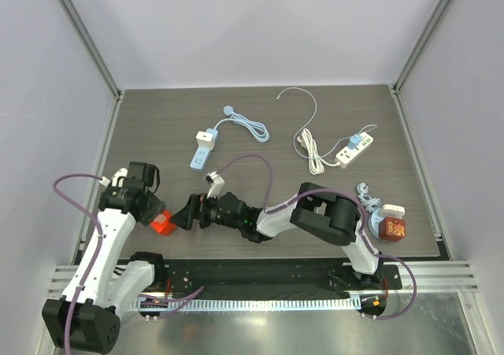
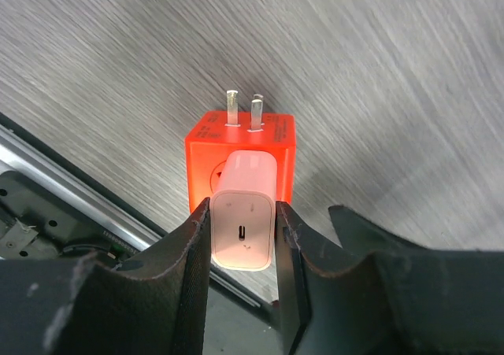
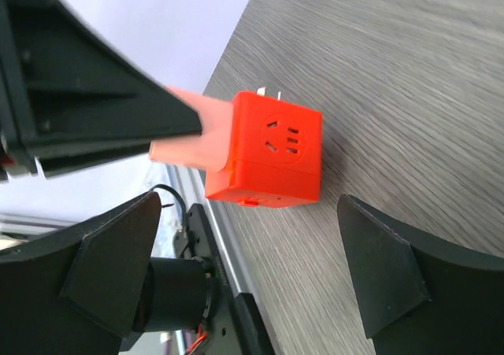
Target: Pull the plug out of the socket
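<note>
An orange cube socket is held up over the table's front left edge, with a white plug seated in one face and two metal prongs on the far face. My left gripper is shut on the white plug's sides. In the right wrist view the cube hangs above the table with the plug between the left gripper's black fingers. My right gripper is open, just short of the cube and not touching it; it also shows in the top view.
A blue-and-white power strip and a white power strip with coiled cables lie further back. A second orange cube with a white plug sits at the front right. The metal rail runs beside the cube.
</note>
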`<action>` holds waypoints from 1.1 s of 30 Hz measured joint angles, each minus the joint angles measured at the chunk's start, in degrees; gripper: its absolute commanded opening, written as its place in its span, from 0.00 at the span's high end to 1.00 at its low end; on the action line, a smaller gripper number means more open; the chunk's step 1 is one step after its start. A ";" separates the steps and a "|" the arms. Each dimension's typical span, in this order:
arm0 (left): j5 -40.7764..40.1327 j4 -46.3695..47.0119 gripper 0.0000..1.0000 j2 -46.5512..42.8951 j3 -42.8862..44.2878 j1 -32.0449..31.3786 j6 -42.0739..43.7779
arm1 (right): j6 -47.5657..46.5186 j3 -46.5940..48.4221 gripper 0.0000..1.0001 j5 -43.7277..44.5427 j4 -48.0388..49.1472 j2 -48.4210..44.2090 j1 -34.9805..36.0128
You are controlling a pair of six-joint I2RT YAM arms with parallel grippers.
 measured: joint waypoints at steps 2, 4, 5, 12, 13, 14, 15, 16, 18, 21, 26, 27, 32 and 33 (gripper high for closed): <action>1.05 0.35 1.00 0.50 -0.42 0.00 0.55 | 3.39 -0.87 0.00 -1.53 0.11 0.04 -0.96; 2.08 0.42 1.00 1.51 -0.42 0.00 0.94 | 6.14 -1.20 0.03 -2.73 0.35 0.17 -1.73; 2.45 0.44 1.00 1.79 -0.42 0.00 1.09 | 7.21 -1.20 0.05 -3.37 0.74 0.42 -1.97; 2.99 0.17 1.00 0.39 -0.33 0.00 2.01 | 13.05 -0.20 0.22 -7.80 5.27 5.40 -1.99; 2.99 0.09 1.00 0.37 -0.31 0.00 2.03 | 13.44 -0.17 0.22 -8.07 5.44 5.92 -1.99; 3.02 0.02 1.00 0.37 -0.31 0.00 2.08 | 13.92 -0.17 0.22 -8.33 5.57 6.49 -1.99; 3.02 -0.04 1.00 0.37 -0.31 0.00 2.05 | 14.32 -0.17 0.22 -8.50 5.66 7.06 -1.99; 2.99 -0.11 1.00 0.28 -0.31 0.00 1.97 | 14.51 -0.17 0.21 -8.63 5.66 7.37 -1.95; 2.56 -0.42 1.00 -0.02 -0.31 0.00 1.36 | 14.73 -0.17 0.18 -8.63 6.12 7.65 -1.70; 2.08 -1.18 1.00 -0.52 -0.31 0.00 -1.36 | 14.64 -0.17 0.14 -8.07 6.75 7.65 -1.29; 1.46 -3.58 1.00 -0.28 0.55 0.00 -5.64 | 14.69 -0.85 0.11 -7.26 8.76 7.65 -0.85; 1.51 -3.93 1.00 0.02 1.09 0.00 -5.84 | 14.62 -0.92 0.11 -7.30 8.94 7.65 -0.85; 3.61 -4.26 1.00 1.31 3.87 0.02 -7.26 | 13.97 0.11 0.11 -7.78 8.31 7.98 -0.63; 4.42 -4.24 1.00 1.27 3.93 0.00 -7.58 | 13.86 0.79 0.11 -7.78 8.24 8.31 -0.59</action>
